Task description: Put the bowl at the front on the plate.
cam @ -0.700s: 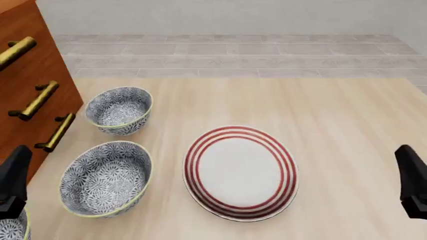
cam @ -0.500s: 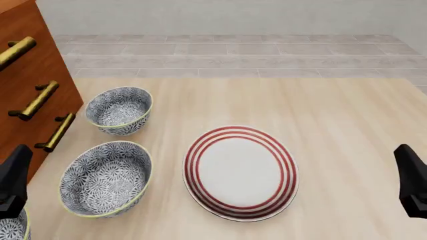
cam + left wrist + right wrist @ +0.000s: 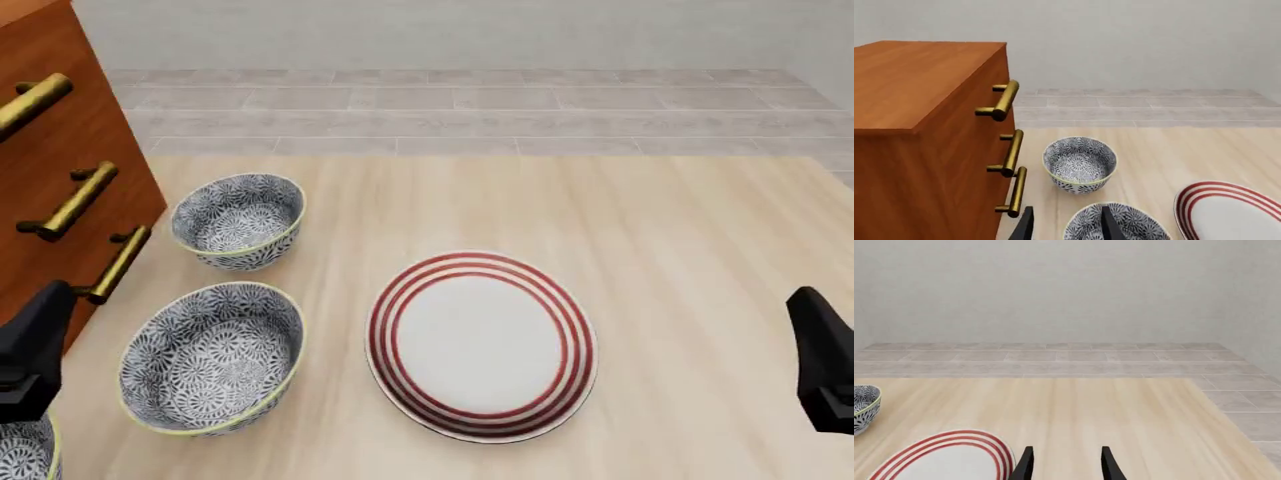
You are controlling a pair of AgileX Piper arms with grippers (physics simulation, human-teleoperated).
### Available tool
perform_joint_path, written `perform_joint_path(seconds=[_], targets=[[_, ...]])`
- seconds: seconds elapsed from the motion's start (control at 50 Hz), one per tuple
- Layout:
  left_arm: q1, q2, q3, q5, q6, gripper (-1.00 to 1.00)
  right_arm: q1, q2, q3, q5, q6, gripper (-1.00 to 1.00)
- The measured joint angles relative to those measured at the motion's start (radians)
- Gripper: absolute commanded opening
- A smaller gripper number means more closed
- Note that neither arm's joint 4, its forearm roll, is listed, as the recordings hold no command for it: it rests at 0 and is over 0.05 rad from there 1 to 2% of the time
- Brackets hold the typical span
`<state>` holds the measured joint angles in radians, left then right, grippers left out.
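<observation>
Three navy-and-white flowered bowls line the table's left side. The bowl at the front point(image 3: 24, 452) shows only as a sliver in the front view's bottom left corner, partly behind my left gripper point(image 3: 38, 345). The middle bowl point(image 3: 211, 355) point(image 3: 1117, 226) and the far bowl point(image 3: 238, 220) point(image 3: 1079, 164) lie beyond it. The white plate point(image 3: 481, 345) point(image 3: 1231, 212) point(image 3: 947, 457) with red rings lies right of the middle bowl. My left gripper point(image 3: 1067, 210) is open and empty, above the table near the front bowl. My right gripper point(image 3: 821, 355) point(image 3: 1067, 450) is open and empty, right of the plate.
A brown wooden cabinet point(image 3: 54, 180) point(image 3: 921, 135) with brass handles point(image 3: 1013, 152) stands close along the left side, beside the bowls. The table's far edge meets a tiled floor point(image 3: 467, 110).
My left gripper has shifted slightly forward and to the right. The right gripper, bowls and plate have not moved.
</observation>
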<state>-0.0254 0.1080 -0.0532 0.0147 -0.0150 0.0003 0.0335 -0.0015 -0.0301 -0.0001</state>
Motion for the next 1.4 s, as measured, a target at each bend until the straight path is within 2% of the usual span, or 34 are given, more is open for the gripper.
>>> perform_joint_path(seconds=[0.16, 0.52, 0.8, 0.88, 1.02, 1.2, 1.4], targets=[[-0.014, 0.076, -0.159, 0.167, -0.008, 1.00, 0.000, 0.001, 0.000, -0.001, 0.000, 1.00], [-0.092, 0.193, -0.533, 0.639, -0.032, 1.00, 0.000, 0.001, 0.000, -0.001, 0.000, 1.00], [-0.102, 0.241, -0.703, 0.980, -0.067, 1.00, 0.000, 0.001, 0.000, -0.002, 0.000, 1.00], [-0.111, 0.244, -0.721, 1.053, -0.098, 1.00, 0.000, 0.002, 0.000, -0.002, 0.000, 1.00], [-0.140, 0.243, -0.697, 1.129, -0.170, 1.00, 0.000, 0.002, 0.000, -0.002, 0.000, 1.00], [-0.152, 0.230, -0.640, 1.173, -0.238, 1.00, 0.000, 0.002, 0.000, -0.002, 0.000, 1.00], [-0.115, 0.210, -0.592, 1.192, -0.270, 1.00, 0.000, 0.002, 0.000, -0.002, 0.000, 1.00]])
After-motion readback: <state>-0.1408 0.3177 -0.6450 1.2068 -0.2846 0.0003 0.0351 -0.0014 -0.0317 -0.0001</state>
